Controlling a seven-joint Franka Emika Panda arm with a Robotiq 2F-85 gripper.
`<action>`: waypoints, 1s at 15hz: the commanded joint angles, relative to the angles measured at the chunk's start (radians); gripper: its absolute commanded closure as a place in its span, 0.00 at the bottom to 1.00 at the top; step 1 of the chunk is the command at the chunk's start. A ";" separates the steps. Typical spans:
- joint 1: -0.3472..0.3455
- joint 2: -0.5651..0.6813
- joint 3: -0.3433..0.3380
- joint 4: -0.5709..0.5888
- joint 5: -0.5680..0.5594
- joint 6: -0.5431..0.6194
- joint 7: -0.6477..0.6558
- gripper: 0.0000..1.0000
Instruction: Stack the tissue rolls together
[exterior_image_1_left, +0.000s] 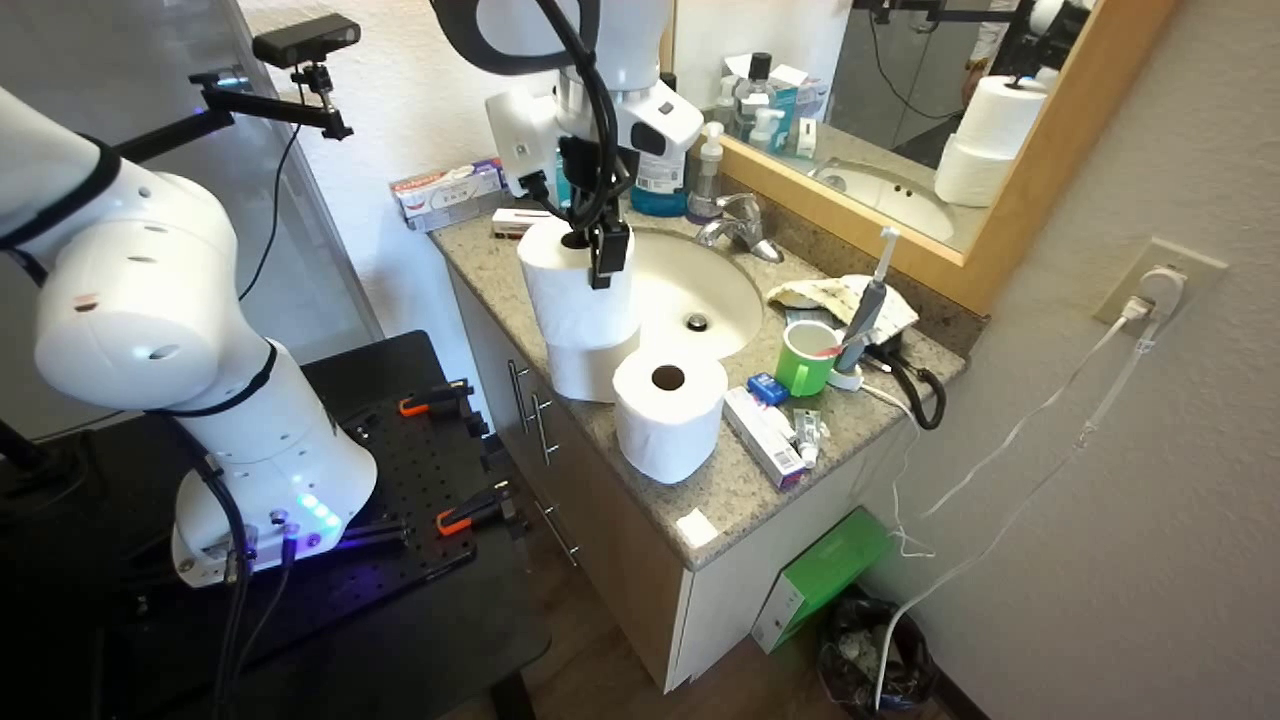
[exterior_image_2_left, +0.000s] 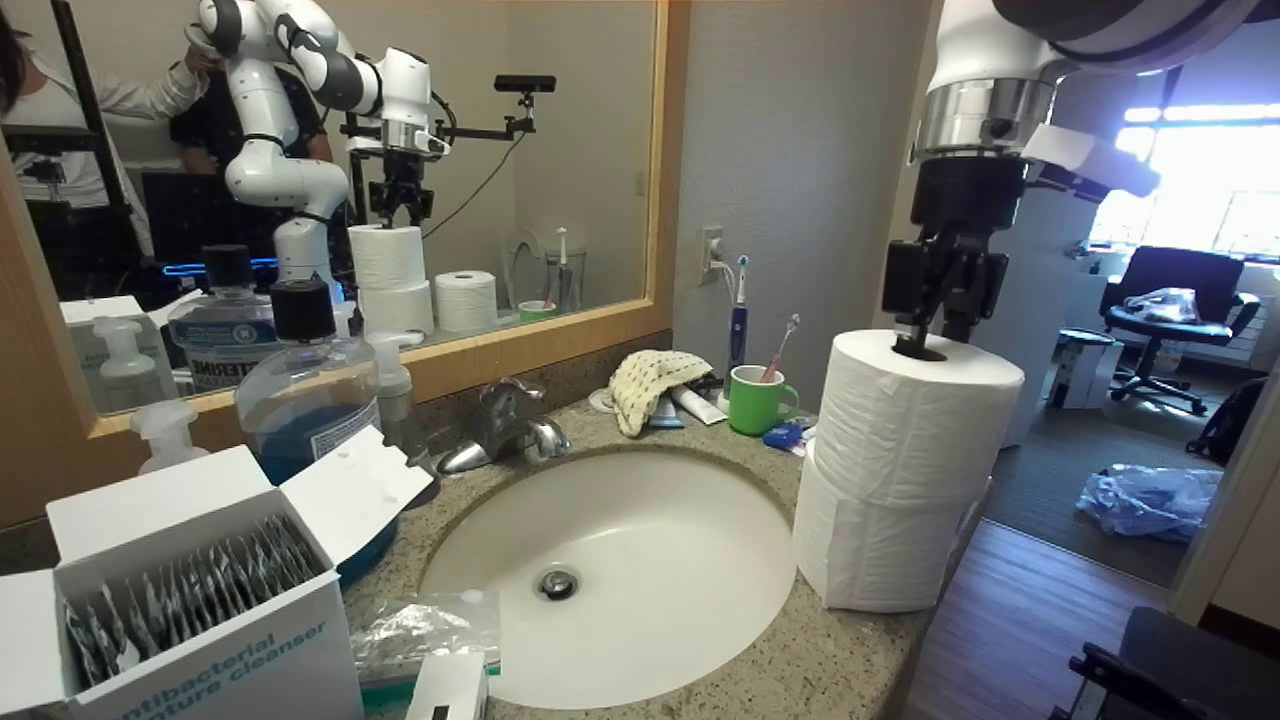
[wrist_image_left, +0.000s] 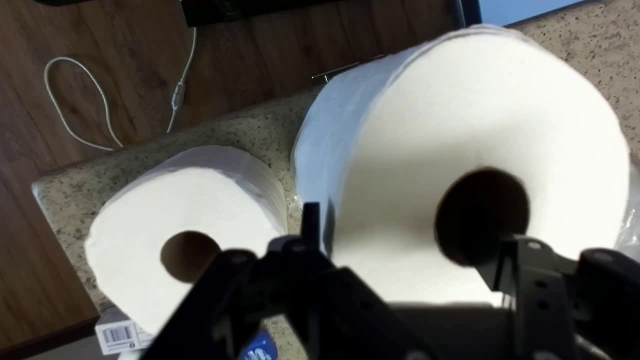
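Observation:
Two white tissue rolls are stacked upright beside the sink. The upper roll (exterior_image_1_left: 572, 305) sits on the lower roll (exterior_image_1_left: 585, 372); both also show in an exterior view, upper (exterior_image_2_left: 910, 430) and lower (exterior_image_2_left: 870, 550). A third roll (exterior_image_1_left: 668, 425) stands alone in front of the stack, and in the wrist view it (wrist_image_left: 135, 245) is left of the upper roll (wrist_image_left: 490, 110). My gripper (wrist_image_left: 405, 232) is open over the upper roll's wall. One finger is at the core hole, its tip hidden; the other is beside the outer side, with a visible gap. The gripper (exterior_image_2_left: 935, 328) points down.
The sink (exterior_image_2_left: 620, 520) and faucet (exterior_image_2_left: 505, 430) adjoin the stack. A green mug (exterior_image_1_left: 805, 360), toothpaste box (exterior_image_1_left: 765, 435) and electric toothbrush (exterior_image_1_left: 868, 310) are near the single roll. Bottles (exterior_image_1_left: 660, 180) and an open box (exterior_image_2_left: 220, 600) stand beyond the sink. A mirror (exterior_image_1_left: 930, 110) hangs behind.

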 joint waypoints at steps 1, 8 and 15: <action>-0.001 -0.066 0.018 -0.016 0.013 0.009 0.010 0.60; -0.006 -0.233 0.051 -0.052 -0.003 0.006 0.036 0.41; -0.002 -0.273 0.043 -0.053 0.007 0.009 0.021 0.92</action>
